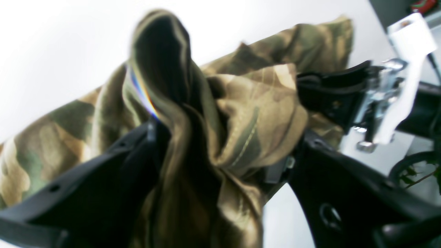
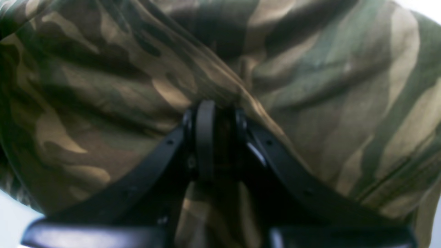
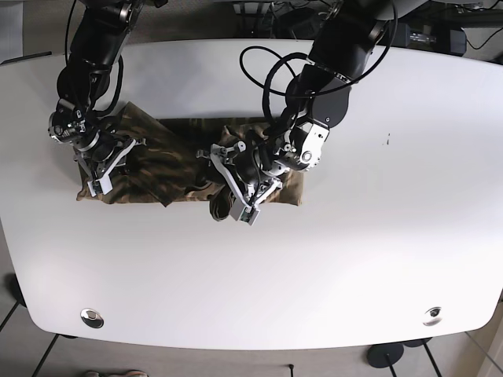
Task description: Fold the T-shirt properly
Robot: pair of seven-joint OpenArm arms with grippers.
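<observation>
The camouflage T-shirt (image 3: 165, 161) lies crumpled across the left middle of the white table (image 3: 354, 259). My right gripper (image 3: 98, 165) is at the shirt's left end. In the right wrist view it (image 2: 212, 113) is shut, with shirt cloth (image 2: 310, 86) pinched at its tips. My left gripper (image 3: 232, 188) is over the shirt's right part. In the left wrist view its jaws (image 1: 225, 132) stand part open, with a raised bunch of shirt cloth (image 1: 241, 113) between and over them. That view is blurred.
Black cables (image 3: 267, 71) loop from the left arm above the shirt. Round fittings sit in the table near the front left (image 3: 91, 316) and front right (image 3: 431, 315). Black and metal hardware (image 1: 365, 96) shows at the right of the left wrist view.
</observation>
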